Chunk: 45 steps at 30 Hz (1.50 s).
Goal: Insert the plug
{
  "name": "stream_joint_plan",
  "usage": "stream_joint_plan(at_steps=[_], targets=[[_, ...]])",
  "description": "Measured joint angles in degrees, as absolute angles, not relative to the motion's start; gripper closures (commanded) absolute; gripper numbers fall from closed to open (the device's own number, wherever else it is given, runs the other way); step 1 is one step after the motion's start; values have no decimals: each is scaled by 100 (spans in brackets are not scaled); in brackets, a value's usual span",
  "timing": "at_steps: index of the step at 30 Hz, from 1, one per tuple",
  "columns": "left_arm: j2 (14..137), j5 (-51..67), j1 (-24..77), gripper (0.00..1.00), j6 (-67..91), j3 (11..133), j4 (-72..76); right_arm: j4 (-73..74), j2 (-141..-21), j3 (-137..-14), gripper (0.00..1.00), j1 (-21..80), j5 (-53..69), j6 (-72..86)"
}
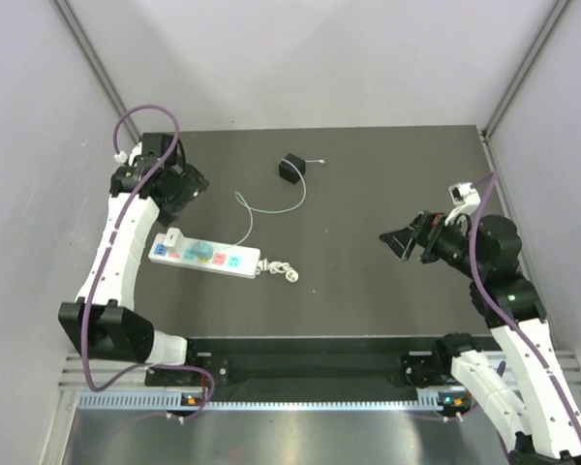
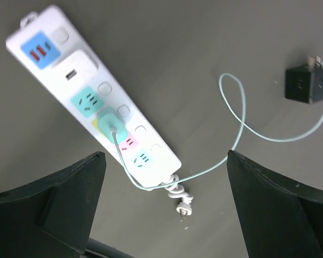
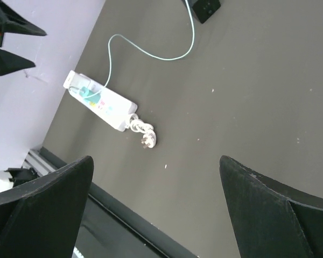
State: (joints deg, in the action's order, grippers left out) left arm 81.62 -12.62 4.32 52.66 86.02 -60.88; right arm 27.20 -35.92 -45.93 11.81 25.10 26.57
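Opening step as I read it: nothing is picked up, so this is the reach for the white plug in the strip. The dark table (image 1: 368,320) fills the middle of the top view. The long white power strip (image 1: 205,257) lies left of centre, with its short coiled cord (image 1: 279,270) bunched at its right end.

My left claw (image 1: 186,186) hangs at the upper left of the table, just above the strip's left end. Its fingers are spread wide with nothing between them. My right claw (image 1: 404,240) hovers at the right-middle, equally wide and equally empty.

The other plug (image 1: 290,169), a small black cube, lies free on the table at upper centre. It is right of my left claw, and up and left of my right claw, well apart from both. In the left wrist view it sits at the upper right edge, on its side, with what look like prongs poking toward the top of the frame. In the right wrist view it is cut off at the top edge.

Its thin pale wire (image 3: 167,58) loops back to a teal connector (image 2: 109,122) already seated in the strip.

Next, I reckon: close in on the small white plug at the strip's left end, pinch its flanks and lift it out.
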Motion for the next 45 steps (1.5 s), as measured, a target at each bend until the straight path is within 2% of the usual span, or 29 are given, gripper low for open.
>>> stream_joint_plan(at_steps=[4, 11, 18, 25, 29, 35, 45], targets=[[7756, -952, 432, 9, 4298, 8569, -5612, 2895, -3494, -4801, 0, 1181, 2333, 2679], [7089, 1181, 434, 16, 3240, 8219, -4589, 2886, -3509, -5107, 0, 1188, 2053, 2867], [6125, 3387, 469, 19, 3186, 6829, -3291, 3164, -3997, -5489, 0, 1396, 1017, 2904], [4980, 4237, 587, 21, 3498, 6001, -2311, 2860, -4840, -5712, 0, 2477, -504, 2840], [4429, 4390, 609, 21, 3629, 5408, -2185, 2036, -5577, -5612, 0, 2980, -1076, 2536], [4134, 4381, 639, 22, 3739, 4912, -2058, 993, -7181, -5835, 1, 3028, -1319, 1822], [4475, 3673, 663, 24, 3422, 4864, -2235, 108, -10121, -7931, 0, 3026, -913, 1081]])
